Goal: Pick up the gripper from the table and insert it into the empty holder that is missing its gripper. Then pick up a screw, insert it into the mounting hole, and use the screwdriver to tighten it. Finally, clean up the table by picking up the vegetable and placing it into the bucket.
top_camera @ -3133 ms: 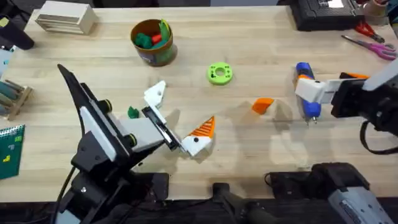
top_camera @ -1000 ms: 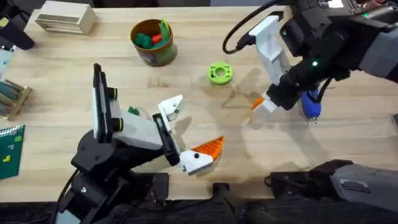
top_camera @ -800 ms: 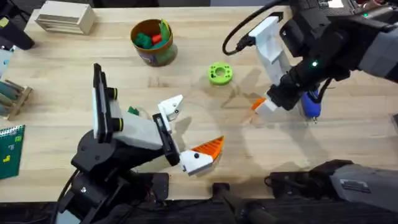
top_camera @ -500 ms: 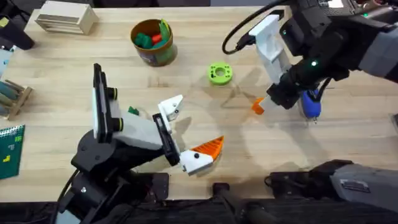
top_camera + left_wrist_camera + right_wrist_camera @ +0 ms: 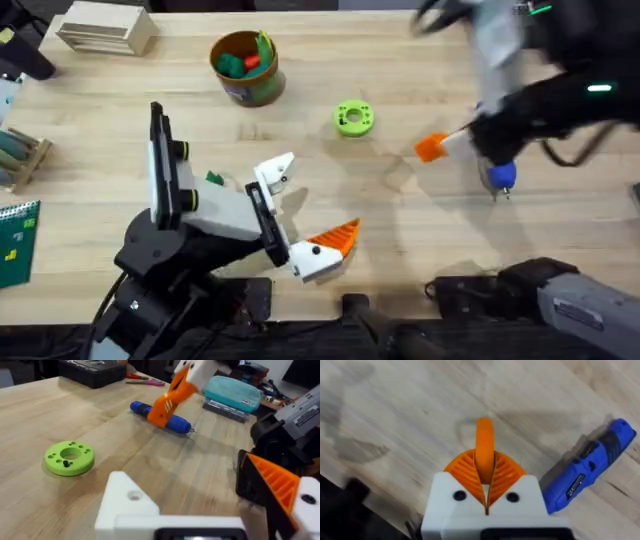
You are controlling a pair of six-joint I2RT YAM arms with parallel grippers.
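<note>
Currently, the right gripper (image 5: pixel 485 491) is clamped on the small orange ribbed plastic fingertip (image 5: pixel 431 148), off the table.
The bare white angular holder (image 5: pixel 274 171) on the spread left gripper (image 5: pixel 300 210) lies well apart leftward, nearer the left arm.

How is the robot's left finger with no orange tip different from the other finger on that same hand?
The holder is all white and ends in a bare point, while the tipped finger wears an orange ribbed pad. In the overhead view the holder sits farther from the arm bases; the tipped finger sits nearer. Both are white angular mounts, spread apart on the left gripper.
</note>
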